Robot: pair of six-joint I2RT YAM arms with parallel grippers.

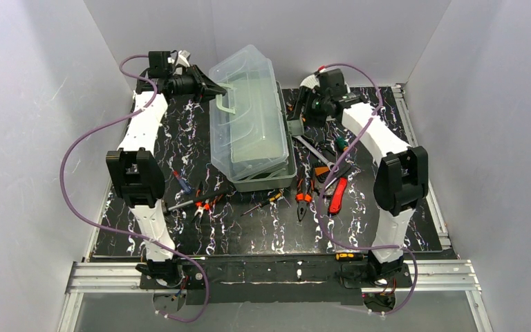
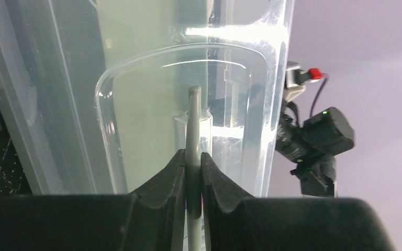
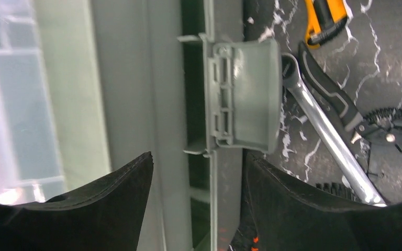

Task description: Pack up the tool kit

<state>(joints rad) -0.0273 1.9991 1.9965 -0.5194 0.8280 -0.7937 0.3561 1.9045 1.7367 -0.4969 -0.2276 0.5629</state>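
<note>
The toolbox (image 1: 276, 181) stands mid-table with its translucent lid (image 1: 245, 111) raised and tilted. My left gripper (image 1: 214, 88) is shut on the sage-green handle (image 1: 227, 104). In the left wrist view the handle (image 2: 192, 120) is pinched between both fingers of that gripper (image 2: 192, 162). My right gripper (image 1: 296, 117) is open at the box's right side. In the right wrist view it (image 3: 199, 167) straddles the grey rim (image 3: 220, 198) just below the open latch (image 3: 246, 97). Loose tools lie around the box: a red knife (image 1: 337, 196), orange-handled pliers (image 1: 302, 204) and screwdrivers (image 1: 204, 203).
A silver wrench (image 3: 324, 136), black-handled pliers (image 3: 340, 107) and an orange tool (image 3: 324, 18) lie on the marbled black mat right of the box. A blue-handled screwdriver (image 1: 183, 182) lies to the left. Grey walls enclose the table on three sides.
</note>
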